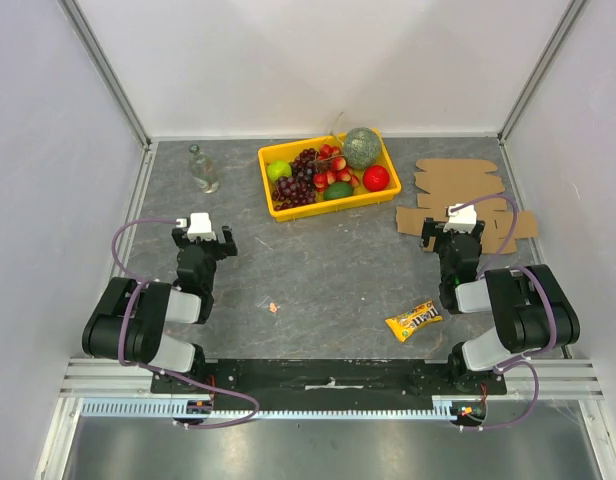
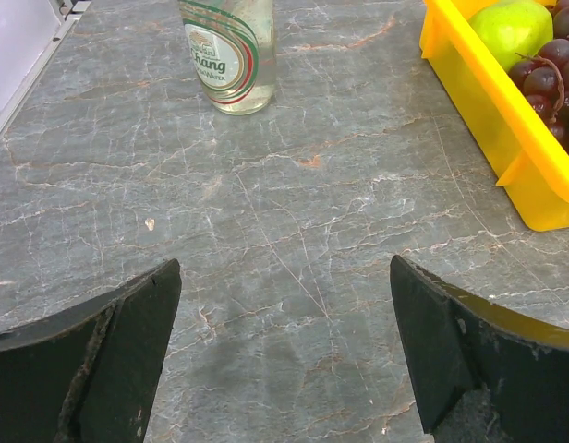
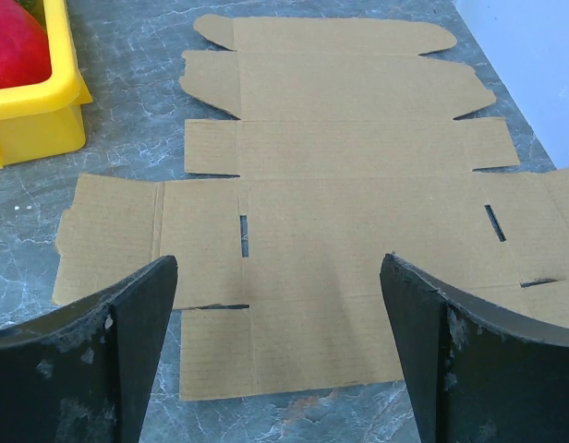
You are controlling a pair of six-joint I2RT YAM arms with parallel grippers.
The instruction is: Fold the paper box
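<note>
Brown paper box (image 3: 340, 221) lies flat. Right gripper (image 3: 277, 268) above it and left gripper (image 2: 284, 277) have fingers wide apart, empty.

The left arm (image 1: 138, 320) and right arm (image 1: 518, 310) sit folded side by side, elbows drawn back, forearms reaching forward. The left pincer (image 1: 202, 238) stands wide open, its 2 dark fingers (image 2: 127, 369) spread apart and gripping nothing. The right pincer (image 1: 454, 230) matches it, jaws fully parted, fingers (image 3: 118, 360) pointing forward, nothing clamped.
</note>
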